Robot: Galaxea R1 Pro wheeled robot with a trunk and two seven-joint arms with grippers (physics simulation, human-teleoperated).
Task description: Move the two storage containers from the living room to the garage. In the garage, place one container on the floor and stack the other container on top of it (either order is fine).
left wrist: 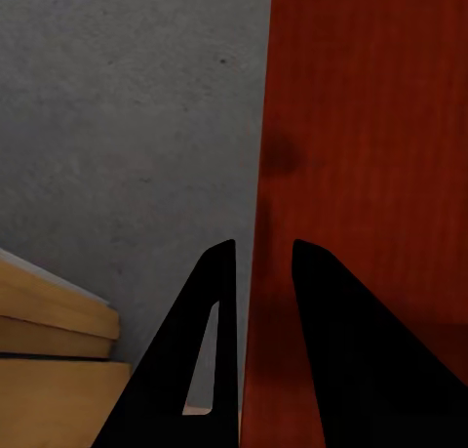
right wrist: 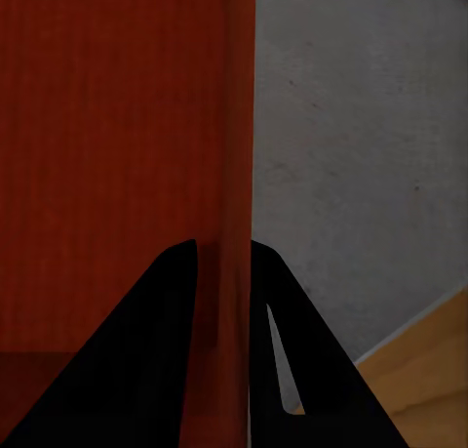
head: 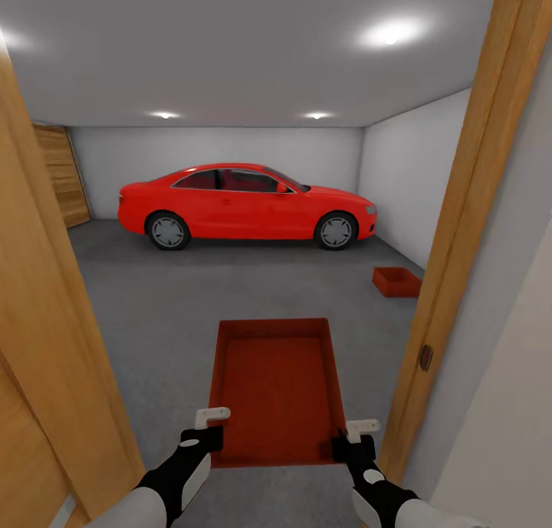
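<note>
The left end effector (head: 205,430) and the right end effector (head: 354,440) are each pinching a side wall of the held container (head: 274,390) in the garage doorway, so it is best rolling slowly toward the other container (head: 396,281), waiting on the floor (head: 153,313) near the right wall, keeping level.

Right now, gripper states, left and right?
Left gripper: shut on the side wall of the orange-red open-top storage container.
Right gripper: shut on the opposite wall of the same container.
</note>
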